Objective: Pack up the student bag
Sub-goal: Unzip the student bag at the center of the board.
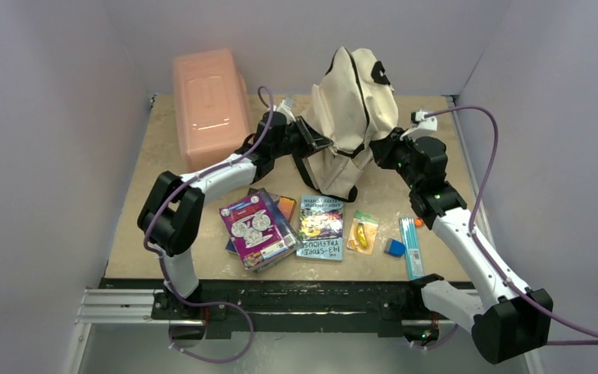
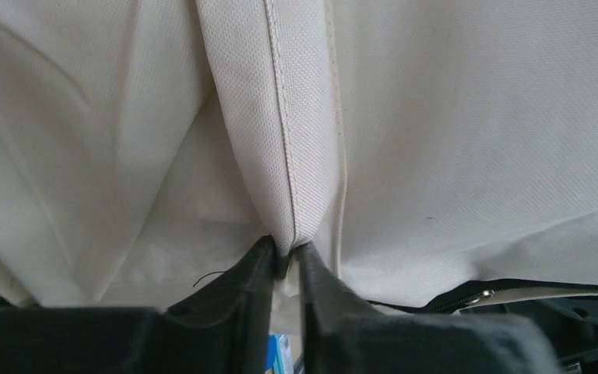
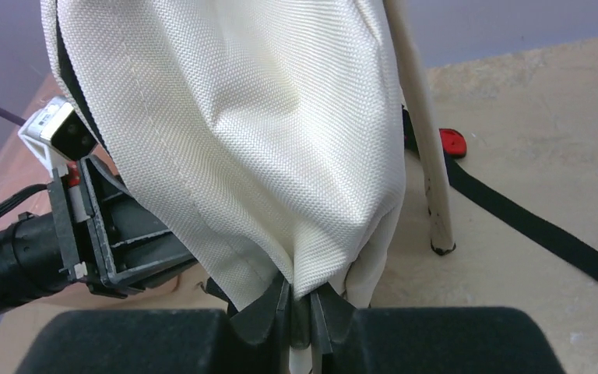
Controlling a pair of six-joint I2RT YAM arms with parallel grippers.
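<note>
Arms: two, white and black, based at 6 o'clock; left arm [image 1: 218, 175] reaches toward 12, right arm [image 1: 467, 241] reaches toward 1.
Tabletop [image 1: 160, 156]: one, sand-coloured, walled on three sides.
Book stack [image 1: 255, 226]: one pile at 7 o'clock, purple cartoon cover on top; the number underneath is unclear.
Single book [image 1: 321, 226]: one, light blue illustrated cover, at 6 o'clock, just beside the pile.
Packet [image 1: 363, 232]: one, holding a yellow item, at 5 o'clock.
Blue block [image 1: 394, 248]: one, small, near the packet.
Pen pack [image 1: 411, 245]: one, long, with blue sticks inside, at 4 o'clock; how many sticks cannot be told.
Left tool [image 2: 284, 257]: fingers pressed together on a stitched fold of the cream fabric.
Right tool [image 3: 300, 300]: fingers clamped on a bunched side edge of the same fabric.
Student bag [image 1: 354, 101]: one, cream with black zipper lines, at 1 o'clock, upright between the two tools, its lower end at the tabletop.
Black strap [image 3: 529, 226]: one in the right wrist view, lying flat on the tabletop.
Pink box [image 1: 210, 105]: one, rigid, lid closed, at 11 o'clock, apart from the bag.
</note>
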